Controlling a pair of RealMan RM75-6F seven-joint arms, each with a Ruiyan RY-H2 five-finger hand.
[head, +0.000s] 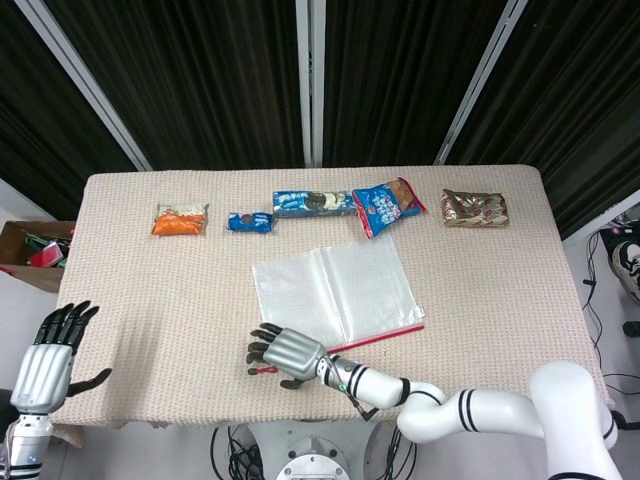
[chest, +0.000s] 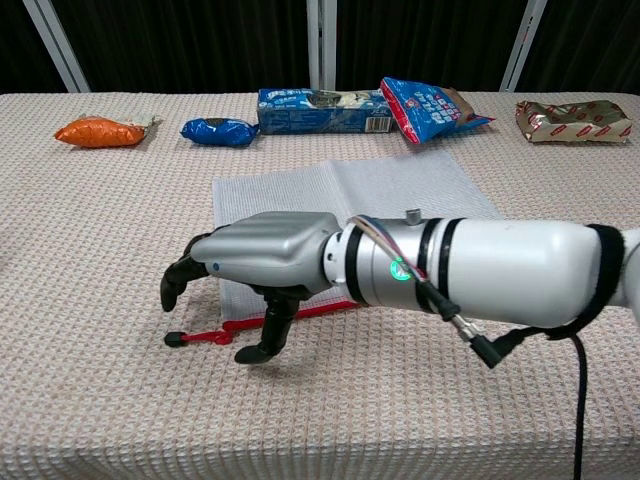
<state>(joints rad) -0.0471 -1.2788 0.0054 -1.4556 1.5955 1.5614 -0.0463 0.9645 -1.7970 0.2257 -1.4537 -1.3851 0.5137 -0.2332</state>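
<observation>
- A robot test lab or recording studio, not a home.
- Black curtain panels (head: 210, 80) split by white vertical rails (head: 310, 80) close off the whole 12 o'clock side.
- The desk (head: 150, 290) wears a beige woven cloth (chest: 90, 230), staged with snack packs in a tidy row along its far edge.
- Loose black cables (head: 600, 260) trail on the pale floor at 3 o'clock.
- A cardboard box (head: 20, 245) of odds and ends sits on the floor at 9 o'clock.
</observation>
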